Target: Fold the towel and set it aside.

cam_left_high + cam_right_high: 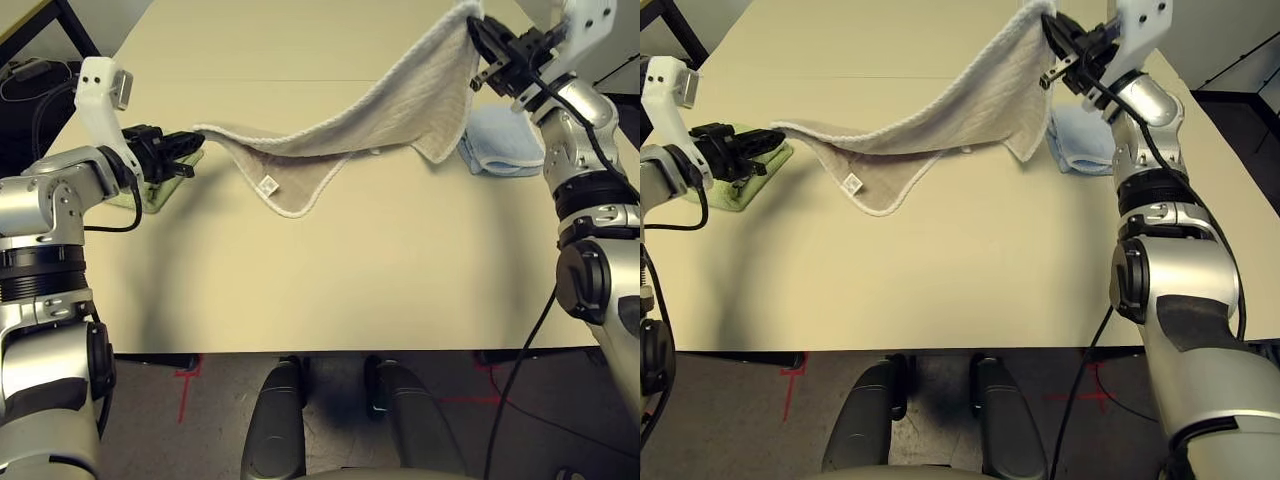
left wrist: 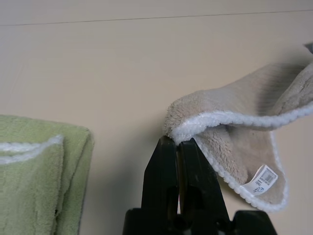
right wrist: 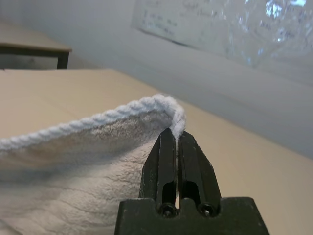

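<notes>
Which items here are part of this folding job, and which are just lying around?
Part of the job:
- beige towel with white edging, held up by two corners
- left gripper
- right gripper

Just lying about:
- folded green towel
- folded light blue towel

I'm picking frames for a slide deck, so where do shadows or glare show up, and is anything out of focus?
Left eye view: soft shadows on the tabletop below both arms. Left wrist view: dim shadow beside the left claw. Right wrist view: bright glare on the glossy sheet on the wall, its writing too blurred to read.
</notes>
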You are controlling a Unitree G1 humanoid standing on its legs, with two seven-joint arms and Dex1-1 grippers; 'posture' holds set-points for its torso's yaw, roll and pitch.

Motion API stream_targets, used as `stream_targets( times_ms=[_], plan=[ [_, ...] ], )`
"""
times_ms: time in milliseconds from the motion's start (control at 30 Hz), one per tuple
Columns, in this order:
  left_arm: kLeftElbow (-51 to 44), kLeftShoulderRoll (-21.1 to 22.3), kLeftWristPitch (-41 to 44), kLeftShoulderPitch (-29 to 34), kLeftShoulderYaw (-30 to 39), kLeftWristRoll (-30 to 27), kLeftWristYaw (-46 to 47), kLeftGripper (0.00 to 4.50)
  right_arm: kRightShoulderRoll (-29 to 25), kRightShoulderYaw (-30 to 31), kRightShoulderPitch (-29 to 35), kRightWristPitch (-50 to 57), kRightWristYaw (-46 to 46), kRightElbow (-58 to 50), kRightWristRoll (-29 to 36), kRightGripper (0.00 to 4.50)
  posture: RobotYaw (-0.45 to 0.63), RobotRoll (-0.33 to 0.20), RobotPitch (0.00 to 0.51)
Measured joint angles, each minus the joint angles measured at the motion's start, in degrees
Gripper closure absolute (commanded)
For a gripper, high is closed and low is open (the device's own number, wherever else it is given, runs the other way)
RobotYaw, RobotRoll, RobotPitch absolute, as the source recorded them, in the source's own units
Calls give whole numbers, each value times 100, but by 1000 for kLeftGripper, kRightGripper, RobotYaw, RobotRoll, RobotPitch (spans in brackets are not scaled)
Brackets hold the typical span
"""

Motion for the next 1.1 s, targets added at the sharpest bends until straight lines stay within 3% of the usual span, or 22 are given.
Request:
stream_targets(
  times_ms=[600,900,1100],
  plan=[
    [-290,472,168,151,57,199,465,4432,-779,133,261,1984,2160,1,197,4500,144,0,233],
    [-479,844,681,49,-5,-90,-245,4432,-1062,82,119,2852,2937,44,375,4500,141,0,227],
    [-395,982,827,-376,-125,-160,-551,4432,-1164,-30,-131,3382,3212,181,519,4500,143,0,229]
  ],
)
